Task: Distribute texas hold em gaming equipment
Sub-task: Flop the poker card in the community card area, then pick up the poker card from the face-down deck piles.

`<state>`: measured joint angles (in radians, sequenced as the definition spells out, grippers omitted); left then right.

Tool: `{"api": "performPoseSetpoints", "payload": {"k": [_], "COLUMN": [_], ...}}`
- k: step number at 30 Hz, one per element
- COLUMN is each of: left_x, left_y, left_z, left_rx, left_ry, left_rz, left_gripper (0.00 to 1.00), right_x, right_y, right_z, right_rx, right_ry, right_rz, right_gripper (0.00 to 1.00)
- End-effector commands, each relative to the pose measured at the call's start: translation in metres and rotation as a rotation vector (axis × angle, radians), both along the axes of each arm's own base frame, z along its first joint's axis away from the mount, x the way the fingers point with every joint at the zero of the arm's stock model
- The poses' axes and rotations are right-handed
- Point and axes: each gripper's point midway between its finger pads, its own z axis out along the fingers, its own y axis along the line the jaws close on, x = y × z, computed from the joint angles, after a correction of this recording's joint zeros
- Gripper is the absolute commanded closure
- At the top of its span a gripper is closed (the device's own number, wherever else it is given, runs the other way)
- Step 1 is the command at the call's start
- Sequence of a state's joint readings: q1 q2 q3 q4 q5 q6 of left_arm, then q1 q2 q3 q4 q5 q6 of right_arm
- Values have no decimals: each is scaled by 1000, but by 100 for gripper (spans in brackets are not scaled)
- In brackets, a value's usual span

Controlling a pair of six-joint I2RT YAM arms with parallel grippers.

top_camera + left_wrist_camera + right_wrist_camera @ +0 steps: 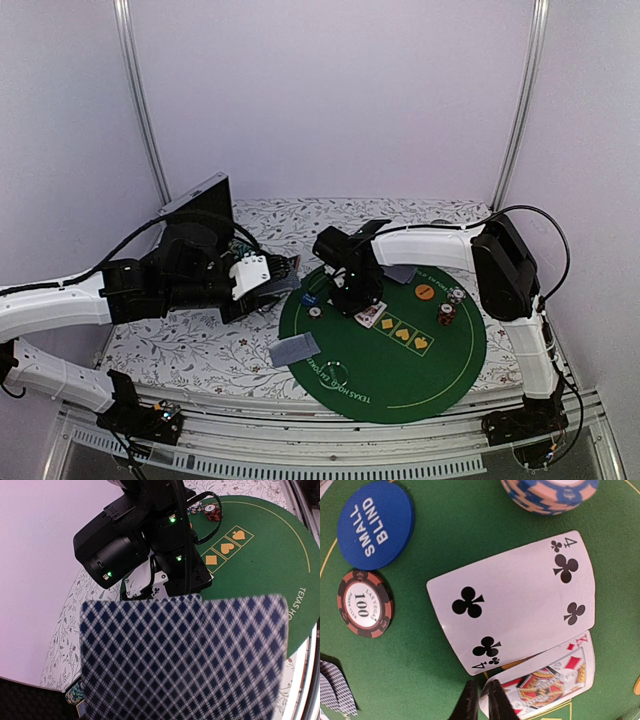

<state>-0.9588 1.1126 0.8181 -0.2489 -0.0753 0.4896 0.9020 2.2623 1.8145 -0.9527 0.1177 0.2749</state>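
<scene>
**Item 1, far left.** Black-lined aluminium case (195,205), at the back-left of the flowered tablecloth (180,345), off the mat.

**Item 2.** Left gripper (272,280), raised just beside the left rim of the green felt mat (400,375). Fingers hidden behind the held cards (182,660), diamond-patterned back filling the wrist view. Judged clamped on them, being carried clear of the table.

**Item 3.** Two overlapping face-down cards (294,349), flat across the mat's near-left rim.

**Item 4.** Blue SMALL BLIND disc (375,525) and red-edged 100 chip (365,603), near each other but apart, on the felt left of the face-up cards.

**Item 5.** Right gripper (482,700), low over the middle of the mat. Fingers all but together, only a thin slit between, tips at the corner of the king of diamonds (545,680). Corner nipped or free: cannot tell.

**Item 6.** Four of clubs (515,600), face up, long edge touching the king.

**Item 7, right.** Orange disc (424,291) and chip stacks (446,314), on the felt beyond the cards.

**Handling note.** Step judged as laying the king beside the four.
- Part the fingers only slightly.
- Lift straight up.
- Avoid dragging the king across the four or nudging the 100 chip.
- Then reach toward the held cards for the next one.
</scene>
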Motion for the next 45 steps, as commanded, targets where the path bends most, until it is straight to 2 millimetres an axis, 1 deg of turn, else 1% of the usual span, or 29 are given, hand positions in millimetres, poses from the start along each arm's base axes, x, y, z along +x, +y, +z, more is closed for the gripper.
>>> {"api": "performPoseSetpoints", "payload": {"k": [1, 2, 4, 6, 9, 11, 14, 16, 17, 18, 22, 25, 27, 29, 30, 31, 32, 33, 35, 38, 39, 45], "left_x": [2, 2, 3, 2, 3, 3, 2, 3, 2, 2, 1, 1, 1, 1, 1, 1, 1, 1, 1, 1, 1, 1], "left_y": [2, 2, 2, 2, 2, 3, 2, 3, 2, 3, 3, 2, 2, 2, 2, 2, 2, 2, 2, 2, 2, 2], "left_z": [5, 5, 5, 5, 5, 5, 4, 5, 5, 6, 8, 8, 9, 9, 9, 9, 9, 9, 8, 8, 8, 8], "left_rx": [-18, -18, -18, -18, -18, -18, -17, -19, -19, -22, -26, -27, -29, -29, -30, -30, -29, -29, -27, -27, -27, -25], "left_ry": [-15, -14, -14, -13, -14, -14, -13, -15, -15, -16, -17, -18, -17, -17, -17, -17, -19, -19, -18, -16, -17, -17], "left_rz": [5, 6, 7, 6, 7, 8, 7, 8, 6, 6, 3, 1, 0, -1, -1, -2, -1, -1, -2, -2, -1, -1], "left_gripper": [57, 57, 57, 57, 57, 57, 57, 57, 57, 57, 57, 57, 57, 57, 57, 57, 57, 57, 58, 57, 58, 58], "right_x": [2, 1, 1, 0, -4, -7, -9, -9, -9, -9, -7, -6, -7, -12, -16, -25, -30, -41, -55, -67, -71, -85], "right_y": [2, 2, 1, 4, 14, 23, 29, 28, 26, 23, 10, 10, 16, 24, 30, 38, 43, 51, 63, 78, 82, 100], "right_z": [-3, -2, 0, 3, 12, 22, 40, 54, 56, 64, 86, 115, 142, 169, 182, 195, 206, 219, 235, 244, 244, 244], "right_rx": [5, 3, 5, 21, 87, 150, 204, 225, 227, 236, 270, 368, 454, 553, 609, 683, 736, 814, 925, 1058, 1089, 1162], "right_ry": [9, 10, 8, 11, 27, 37, 22, 7, 3, -9, -33, -66, -103, -136, -146, -134, -136, -109, -71, -2, 31, 98], "right_rz": [-5, -3, -5, -3, 12, 31, 46, 53, 54, 53, 36, 55, 88, 142, 177, 224, 257, 311, 373, 417, 435, 482], "right_gripper": [83, 77, 70, 68, 67, 65, 60, 57, 55, 53, 41, 31, 27, 22, 19, 14, 12, 6, 1, 1, 1, 1]}}
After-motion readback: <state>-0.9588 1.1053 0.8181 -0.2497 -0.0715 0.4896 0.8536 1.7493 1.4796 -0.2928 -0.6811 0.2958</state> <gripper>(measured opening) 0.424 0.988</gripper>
